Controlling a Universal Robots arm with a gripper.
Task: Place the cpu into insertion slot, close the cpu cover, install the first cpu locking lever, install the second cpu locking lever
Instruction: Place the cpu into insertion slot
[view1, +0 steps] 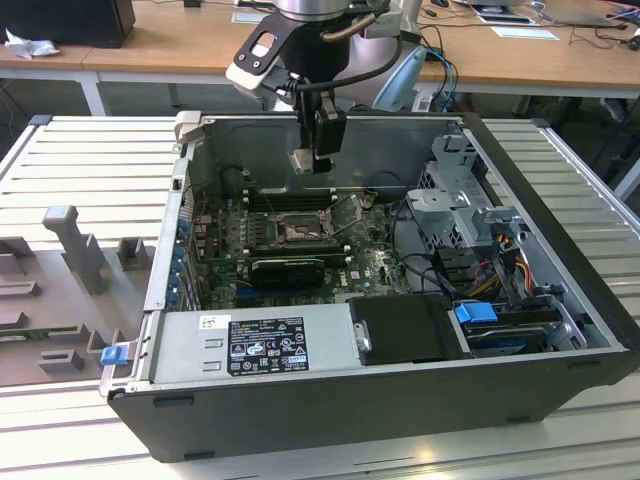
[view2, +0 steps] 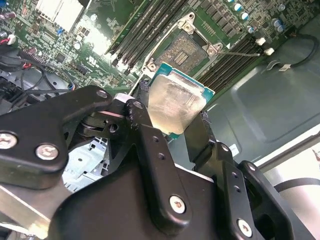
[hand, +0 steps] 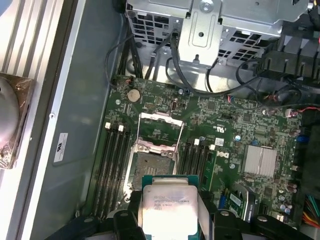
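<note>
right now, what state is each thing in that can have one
cpu, gripped at its edges, held above the motherboard, not seated
gripper, shut on the cpu
insertion slot, empty and uncovered
cpu cover, flipped open off the slot
computer case, side open, interior exposed

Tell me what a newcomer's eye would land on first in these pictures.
The hand grips a pale square chip by its edges, hanging over the open computer case in the exterior view. Below it on the green board, the socket lies bare, its metal cover flipped up.
</note>
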